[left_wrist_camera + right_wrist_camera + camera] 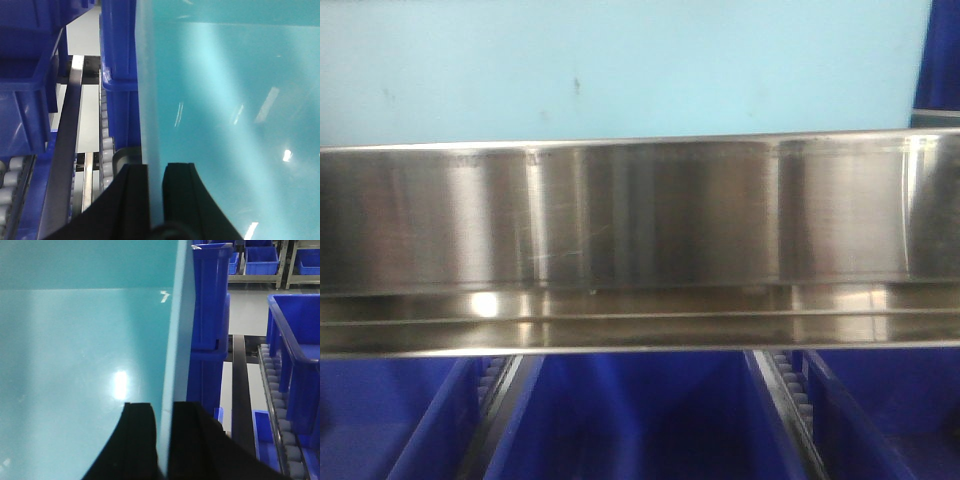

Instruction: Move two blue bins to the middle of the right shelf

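Front view first: the pale cyan bin [620, 65] is filling the whole top of the shot from 9 to 3 o'clock. Its plain side is facing the camera, and its long axis seems to be running sideways. It's sitting right above the shiny steel shelf rail [640, 215], which is cutting across the middle. I can't tell whether it's resting on that tier or hanging over it, or whether it's one tub or two nested. Down at 6 o'clock the dark blue bins [640, 420] are lining up side by side, showing only bare plastic inside. Another dark blue one [938, 55] is peeking in at 2 o'clock.

Left wrist view: the left gripper [155, 200] is clamping the bin's side wall at 6 o'clock, with one black finger outside and one inside. The wall is running straight up toward 12. The inside is taking up everything from 1 to 5 o'clock, all smooth cyan with glare streaks. At 9 o'clock more dark blue tubs are standing over grey rollers [106, 150].

Right wrist view: it's a mirror of that. The right gripper [165, 440] is pinching the opposite wall at 6 o'clock, and the glossy interior is spreading toward 9. Dark blue tubs are stacking up at 1 and 3 o'clock.
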`<state>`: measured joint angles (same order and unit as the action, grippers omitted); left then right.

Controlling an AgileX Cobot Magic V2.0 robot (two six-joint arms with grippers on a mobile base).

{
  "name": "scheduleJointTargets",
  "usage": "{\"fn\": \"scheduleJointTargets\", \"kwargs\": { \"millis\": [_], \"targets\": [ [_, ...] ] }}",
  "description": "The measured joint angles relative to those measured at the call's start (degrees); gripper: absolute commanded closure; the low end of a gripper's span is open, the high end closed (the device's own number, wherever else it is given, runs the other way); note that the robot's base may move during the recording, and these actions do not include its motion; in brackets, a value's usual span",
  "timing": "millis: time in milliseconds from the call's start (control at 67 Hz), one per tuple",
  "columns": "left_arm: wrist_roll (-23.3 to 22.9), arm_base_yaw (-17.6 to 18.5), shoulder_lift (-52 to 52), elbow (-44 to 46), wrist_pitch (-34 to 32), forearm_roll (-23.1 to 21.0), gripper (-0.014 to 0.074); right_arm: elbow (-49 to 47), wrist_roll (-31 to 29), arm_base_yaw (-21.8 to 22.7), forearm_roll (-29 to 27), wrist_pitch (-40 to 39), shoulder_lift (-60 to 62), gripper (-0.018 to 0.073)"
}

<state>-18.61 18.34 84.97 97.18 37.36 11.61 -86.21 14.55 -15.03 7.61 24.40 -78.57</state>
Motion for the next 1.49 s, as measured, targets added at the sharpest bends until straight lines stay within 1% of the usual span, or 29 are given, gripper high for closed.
{"fn": "scheduleJointTargets", "kwargs": {
  "millis": [1493],
  "targets": [
    [0.00, 0.00, 0.00, 0.00, 0.00, 0.00, 0.0707, 0.00, 0.00, 0.00, 0.00, 0.00, 0.00, 0.0722]
  ]
}}
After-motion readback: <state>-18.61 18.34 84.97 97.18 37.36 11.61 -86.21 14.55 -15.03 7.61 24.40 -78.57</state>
